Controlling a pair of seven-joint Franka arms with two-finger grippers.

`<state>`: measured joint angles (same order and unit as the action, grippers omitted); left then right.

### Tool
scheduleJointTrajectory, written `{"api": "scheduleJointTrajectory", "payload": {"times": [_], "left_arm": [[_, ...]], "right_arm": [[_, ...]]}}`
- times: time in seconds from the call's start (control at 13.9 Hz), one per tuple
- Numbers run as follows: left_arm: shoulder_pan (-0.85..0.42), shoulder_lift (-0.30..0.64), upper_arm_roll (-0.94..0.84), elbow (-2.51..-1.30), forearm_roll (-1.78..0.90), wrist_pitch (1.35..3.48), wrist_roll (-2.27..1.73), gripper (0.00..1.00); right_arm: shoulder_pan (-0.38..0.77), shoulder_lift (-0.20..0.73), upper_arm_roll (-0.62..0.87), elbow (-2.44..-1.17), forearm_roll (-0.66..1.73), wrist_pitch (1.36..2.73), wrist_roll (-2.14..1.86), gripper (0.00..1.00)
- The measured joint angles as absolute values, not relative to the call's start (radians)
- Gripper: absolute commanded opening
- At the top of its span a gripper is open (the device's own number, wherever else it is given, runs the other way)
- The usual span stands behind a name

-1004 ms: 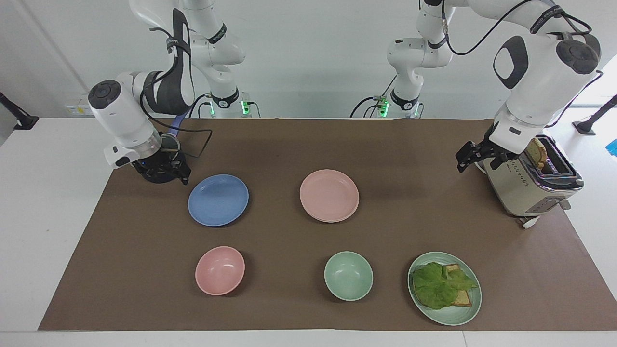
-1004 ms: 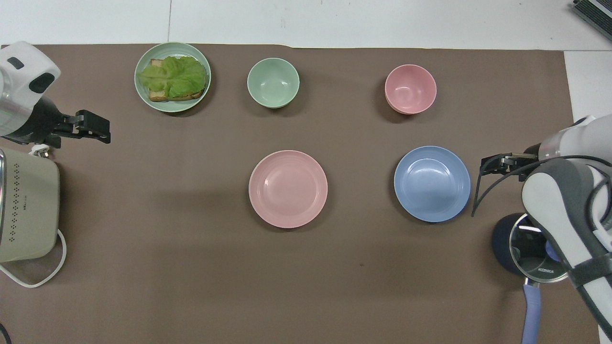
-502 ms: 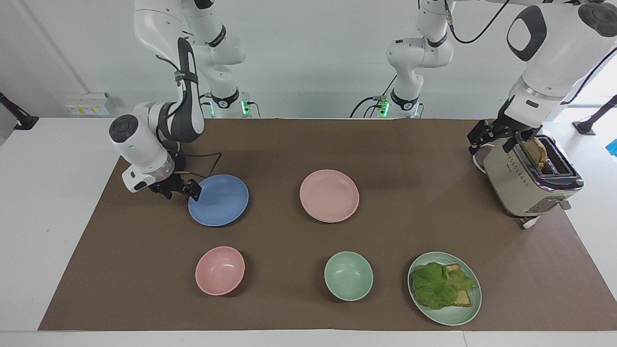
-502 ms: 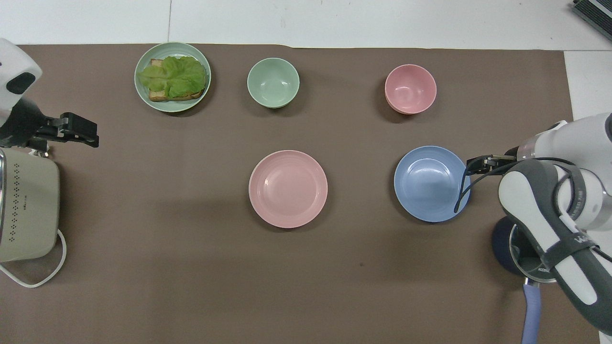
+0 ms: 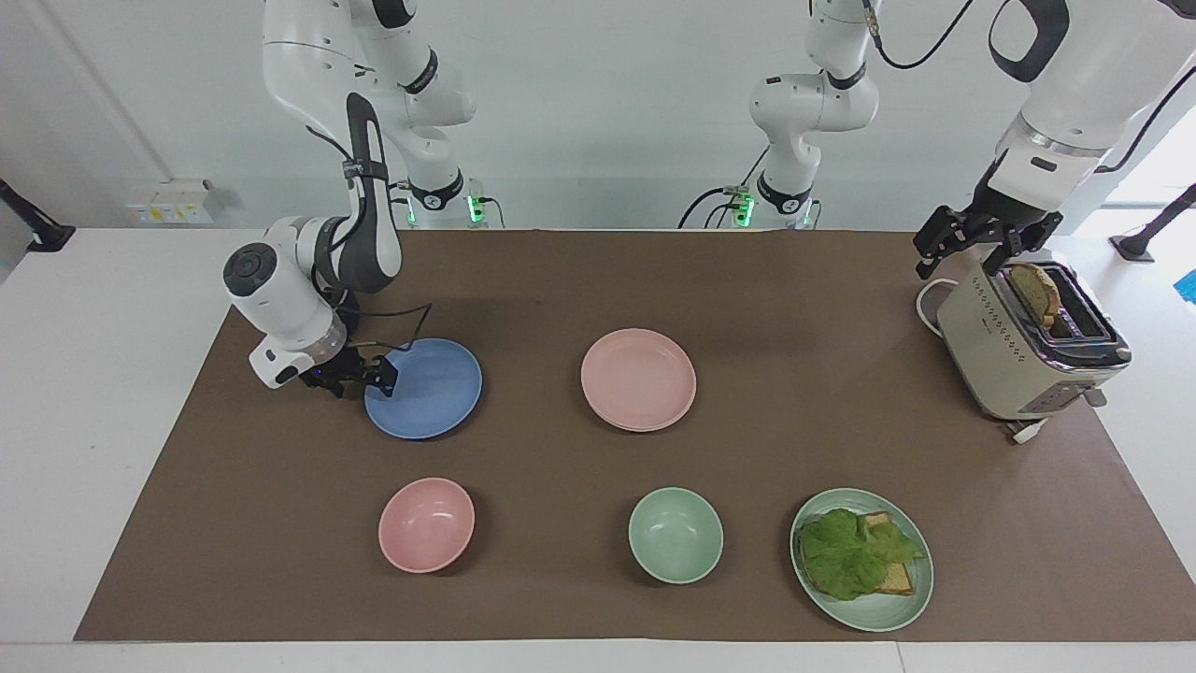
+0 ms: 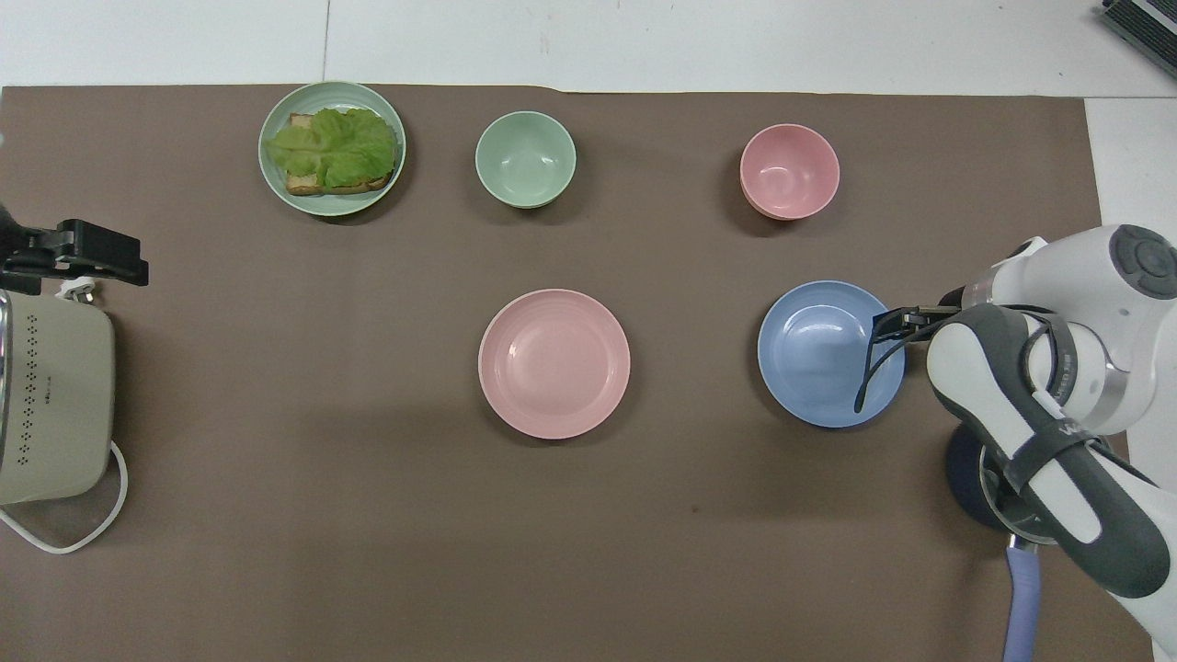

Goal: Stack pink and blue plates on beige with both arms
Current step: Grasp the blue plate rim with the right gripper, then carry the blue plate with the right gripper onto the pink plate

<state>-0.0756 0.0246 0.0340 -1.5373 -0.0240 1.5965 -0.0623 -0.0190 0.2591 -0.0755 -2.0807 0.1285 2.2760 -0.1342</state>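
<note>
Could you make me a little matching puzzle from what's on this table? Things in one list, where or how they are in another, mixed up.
Things:
1. blue plate
2. toaster
3. green plate
4. pink bowl

Descriptions:
a. has a bread slice standing in its slot
b. carries lettuce
c. empty, farther from the robots than the blue plate
d. has the right gripper at its rim

Pairs: 1-d, 2-a, 3-b, 4-c
</note>
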Motion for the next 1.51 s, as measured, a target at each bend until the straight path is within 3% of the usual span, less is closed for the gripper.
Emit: {"api": "scheduleJointTrajectory", "payload": {"times": [0.07, 0.5, 0.72, 1.08, 1.51], "left_arm": [[-0.076, 0.025, 0.034, -1.537, -0.024, 1.597, -0.062, 1.0], [-0.076, 0.025, 0.034, -1.537, -0.024, 1.597, -0.062, 1.0], [-0.076, 0.025, 0.034, -1.537, -0.024, 1.596, -0.062, 1.0], [-0.076, 0.025, 0.034, -1.537, -0.024, 1.597, -0.062, 1.0], [-0.076, 0.025, 0.034, -1.537, -0.024, 1.597, -0.062, 1.0]], "right_arm": [[-0.019, 0.259, -0.076, -2.083, 0.129, 2.276, -0.134, 0.0], [-0.019, 0.257, -0.074, -2.069, 0.131, 2.262, -0.135, 0.0], [-0.019, 0.241, -0.074, -1.99, 0.131, 2.147, -0.135, 0.0], [-0.017, 0.127, -0.051, -1.858, 0.131, 1.899, -0.145, 0.0], [0.015, 0.079, 0.081, -1.839, 0.132, 1.873, -0.12, 0.0]]}}
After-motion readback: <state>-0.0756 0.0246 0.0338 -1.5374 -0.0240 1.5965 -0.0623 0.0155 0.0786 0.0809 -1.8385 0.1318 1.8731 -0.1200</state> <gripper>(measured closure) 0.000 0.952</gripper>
